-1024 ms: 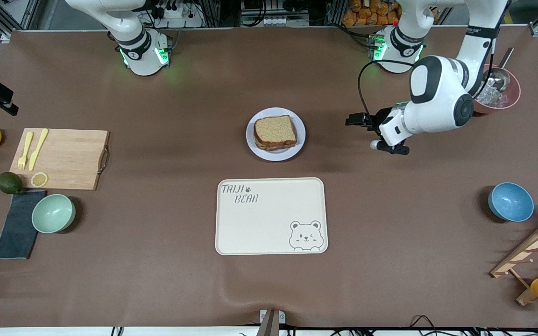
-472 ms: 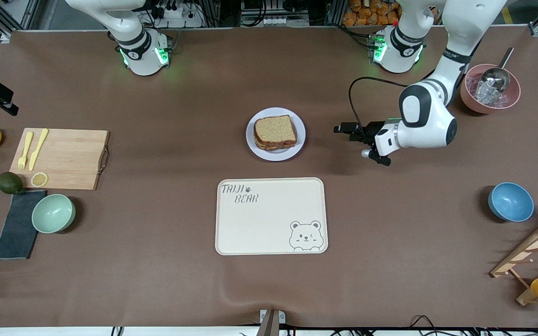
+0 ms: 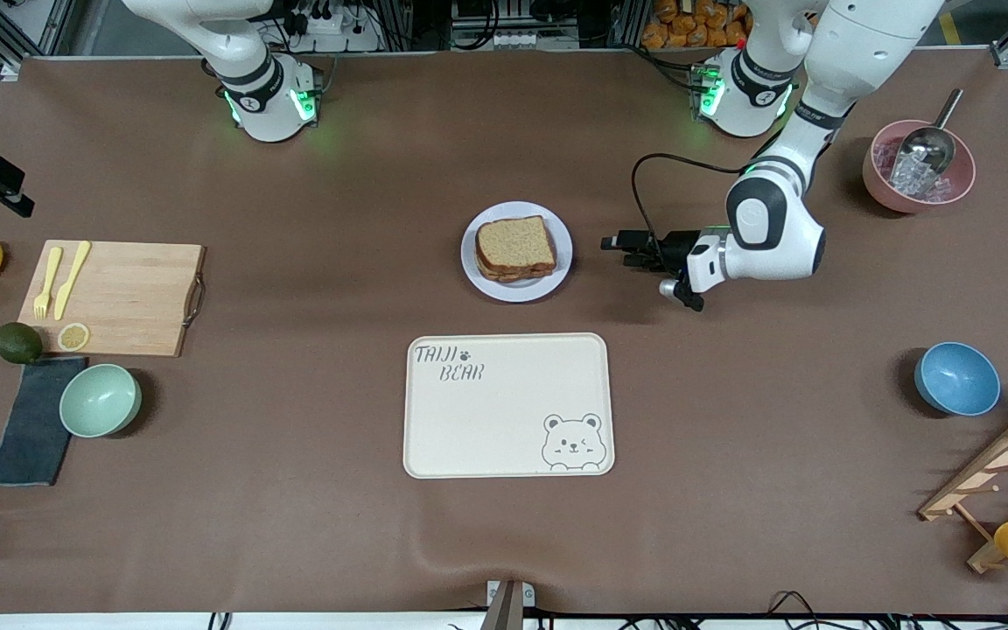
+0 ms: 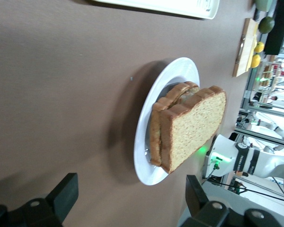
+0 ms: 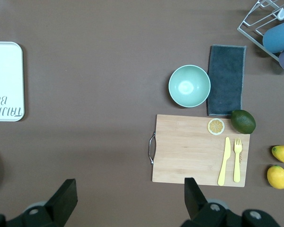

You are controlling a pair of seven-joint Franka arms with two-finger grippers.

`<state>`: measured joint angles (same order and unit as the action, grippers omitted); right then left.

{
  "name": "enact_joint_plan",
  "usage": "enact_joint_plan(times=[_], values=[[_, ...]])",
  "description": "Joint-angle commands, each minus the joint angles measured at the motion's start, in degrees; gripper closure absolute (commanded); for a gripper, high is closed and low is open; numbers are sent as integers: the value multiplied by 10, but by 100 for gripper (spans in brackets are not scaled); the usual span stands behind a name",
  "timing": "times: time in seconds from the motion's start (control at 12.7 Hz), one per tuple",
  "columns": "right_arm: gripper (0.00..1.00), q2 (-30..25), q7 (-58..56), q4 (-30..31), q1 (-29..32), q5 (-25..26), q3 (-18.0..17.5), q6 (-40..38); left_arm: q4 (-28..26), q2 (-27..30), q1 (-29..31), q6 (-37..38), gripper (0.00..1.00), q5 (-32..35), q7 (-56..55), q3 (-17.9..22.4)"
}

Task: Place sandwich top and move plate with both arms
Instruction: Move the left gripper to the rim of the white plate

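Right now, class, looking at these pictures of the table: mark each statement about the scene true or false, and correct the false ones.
1. The sandwich top lies on the plate. True.
2. The left gripper grips the plate. False: it is open, beside the plate, not touching.
3. The plate sits on the bear tray. False: it sits on the table, farther from the front camera.
4. The right gripper is open, above the cutting board's end of the table. True.

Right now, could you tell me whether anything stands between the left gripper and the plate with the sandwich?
Nothing visible does. The left gripper, jaws open, is low over bare table beside the plate, toward the left arm's end, pointing at it. The sandwich top already lies on the stack. The tray lies nearer the front camera, off that line.
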<state>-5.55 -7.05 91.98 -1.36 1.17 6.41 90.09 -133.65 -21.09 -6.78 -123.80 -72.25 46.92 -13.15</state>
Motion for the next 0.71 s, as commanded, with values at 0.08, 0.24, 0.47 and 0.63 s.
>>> enact_joint_plan(times=[0.08, 0.24, 0.47, 0.63], values=[[0, 7, 5, -15, -3, 6, 0, -1, 1, -40, -6, -7, 0, -74, 96, -1], [0, 8, 5, -14, -2, 3, 0, 0, 2, -60, -8, -7, 1, -104, 136, -2], [0, 15, 5, -15, -18, 9, 0, 1, 2, -62, -8, -7, 3, -154, 145, -26], [0, 19, 5, -14, -17, 7, 0, 0, 6, -67, -8, -7, 5, -185, 146, -40]])
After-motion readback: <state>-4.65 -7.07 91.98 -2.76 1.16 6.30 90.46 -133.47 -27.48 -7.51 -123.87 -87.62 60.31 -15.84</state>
